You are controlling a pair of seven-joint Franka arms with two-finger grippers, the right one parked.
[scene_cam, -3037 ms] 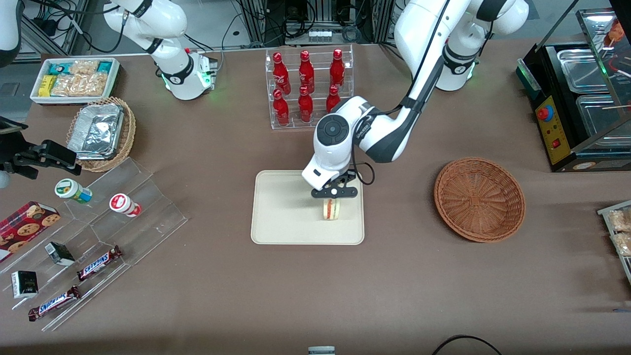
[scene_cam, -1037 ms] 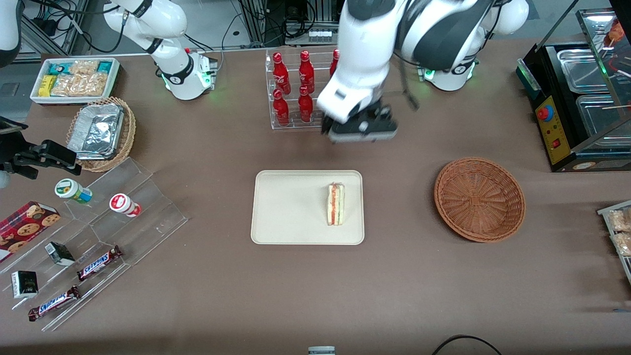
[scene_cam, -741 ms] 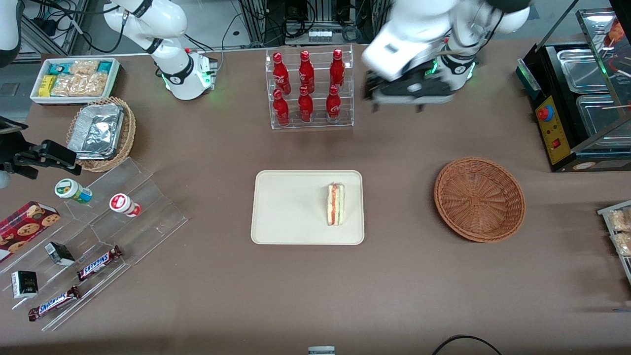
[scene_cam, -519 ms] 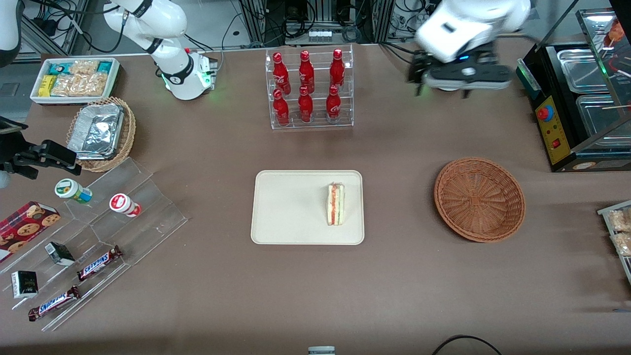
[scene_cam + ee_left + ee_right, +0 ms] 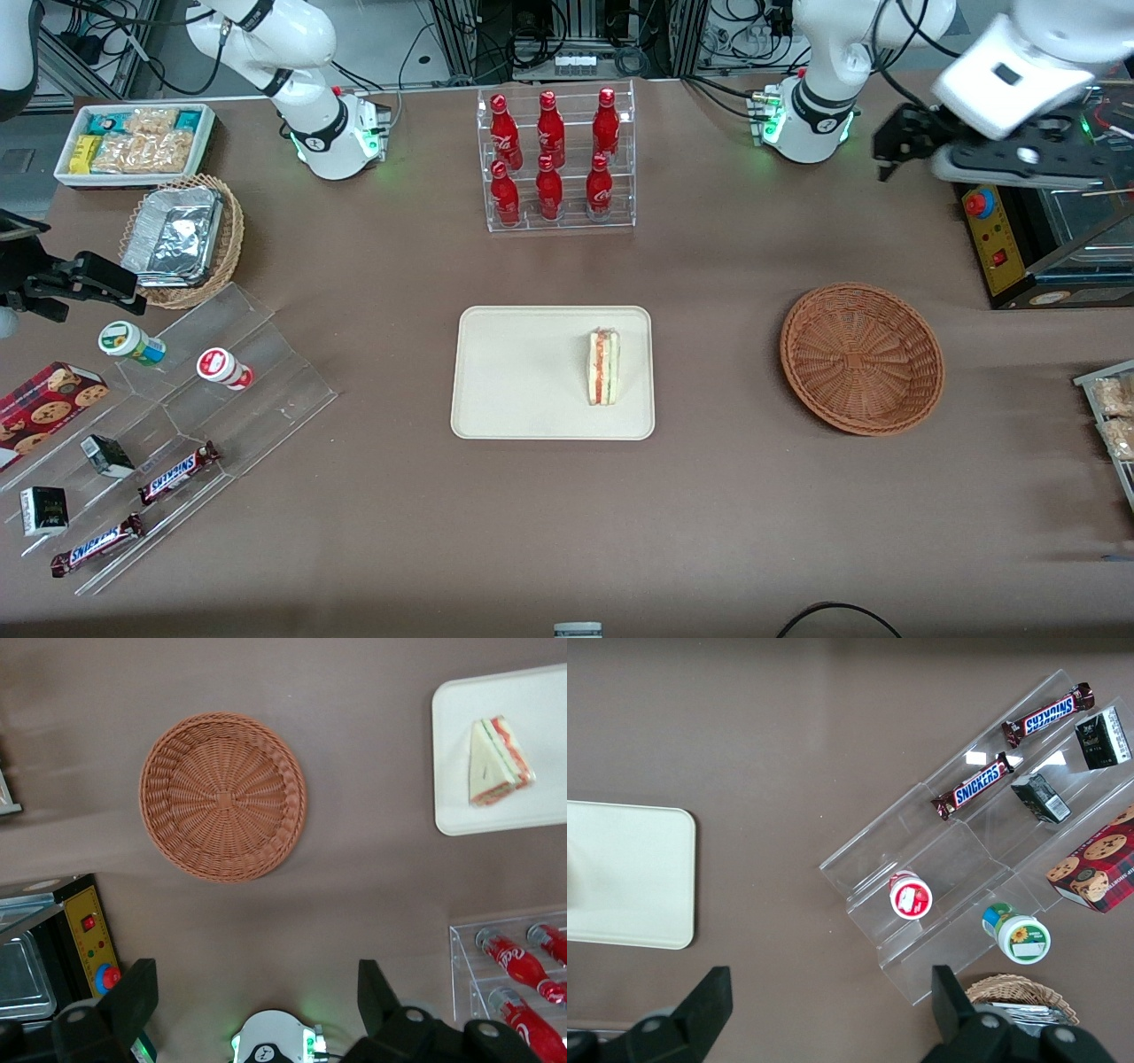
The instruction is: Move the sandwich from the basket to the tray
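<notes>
- The tray (image 5: 523, 372) is seen resting flat on the brown surface (image 5: 399, 496), nearer the front camera than the rack of red bottles (image 5: 554, 159); a bare stretch of surface is left between the two.
- The sandwich (image 5: 603, 367) is found lying on the tray, close to the rim at the tray's working-arm end; its red and green filling layers are turned upward, and nothing is touching it.
- The basket (image 5: 861, 358) is seen toward the working arm's end of the surface, well apart from the tray; nothing is held in it.
- The gripper (image 5: 1010, 159) is raised high above the surface near the black warming cabinet (image 5: 1045, 213), farther from the front camera than the basket; in the wrist view its jaws are shown spread wide with nothing between them, though in the front view they are apparently blurred and partly hidden.
</notes>
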